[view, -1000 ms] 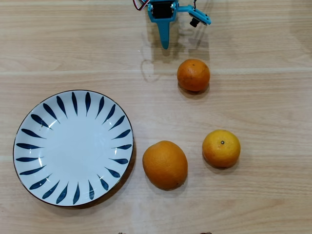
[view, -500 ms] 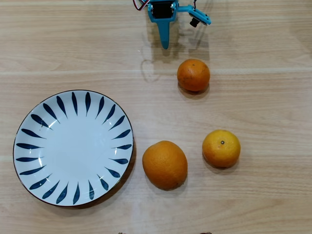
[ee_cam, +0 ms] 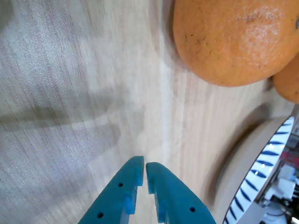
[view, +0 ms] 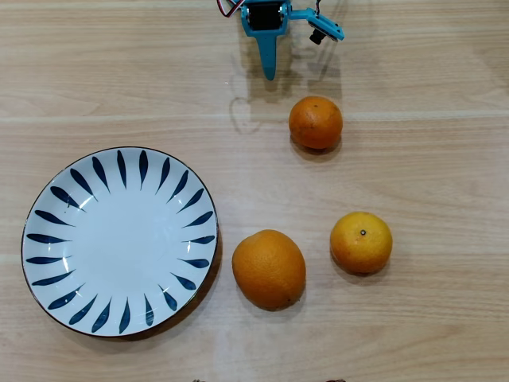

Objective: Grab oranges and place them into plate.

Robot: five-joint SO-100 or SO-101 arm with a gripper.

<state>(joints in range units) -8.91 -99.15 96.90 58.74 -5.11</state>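
Note:
Three oranges lie on the wooden table in the overhead view: a small deep orange one [view: 316,122], a large oval one [view: 269,268] and a yellower one with a dark stem dot [view: 361,242]. The white plate [view: 119,243] with blue leaf strokes lies empty at the left. My teal gripper [view: 270,73] is at the top, just up and left of the small deep orange one, apart from it. In the wrist view the gripper [ee_cam: 144,165] is shut and empty. One orange [ee_cam: 233,37] fills the top right, a second [ee_cam: 290,84] peeks in behind it, and the plate's rim [ee_cam: 268,161] shows at the lower right.
The table is light wood with bare surface around the fruits. A small teal part of the arm [view: 326,30] with a black piece juts out to the right of the gripper in the overhead view.

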